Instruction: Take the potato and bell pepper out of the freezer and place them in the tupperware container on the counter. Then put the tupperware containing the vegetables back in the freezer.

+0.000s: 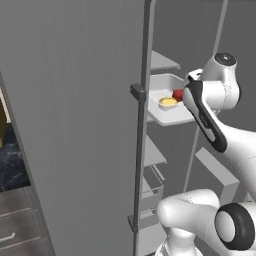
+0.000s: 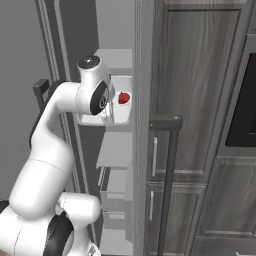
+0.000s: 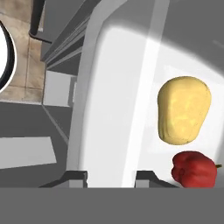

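Tupperware container point(image 3: 118, 109), white and shallow with a raised rounded rim, is held up in the air, partway into the freezer point(image 1: 75, 125), and the claw point(image 3: 109, 177) has its near edge between its two dark fingertips point(image 3: 74, 178). The jaws stand narrowly apart with the tray's rim between them, apparently closed on it. In the hand view the smooth white floor of the tray stretches away from the tips, bare on the side nearest them.

Off to one side of the claw, inside the tray, lies the red bell pepper point(image 3: 194, 168), lumpy and glossy with a short stem, close to the rim the claw is at. Just beyond it is the potato point(image 3: 183, 109), pale yellow, a rounded blunt oval with a mottled skin. The two nearly touch.

From the left base view, the tray juts past the front of a thin grey shelf, with open air below down to the next shelf. The brushed-grey freezer door stands open to the left, its long vertical bar handle point(image 1: 141, 125) close beside the tray's corner. In the right base view, dark wood-grain cabinets point(image 2: 200, 125) wall in the right side.
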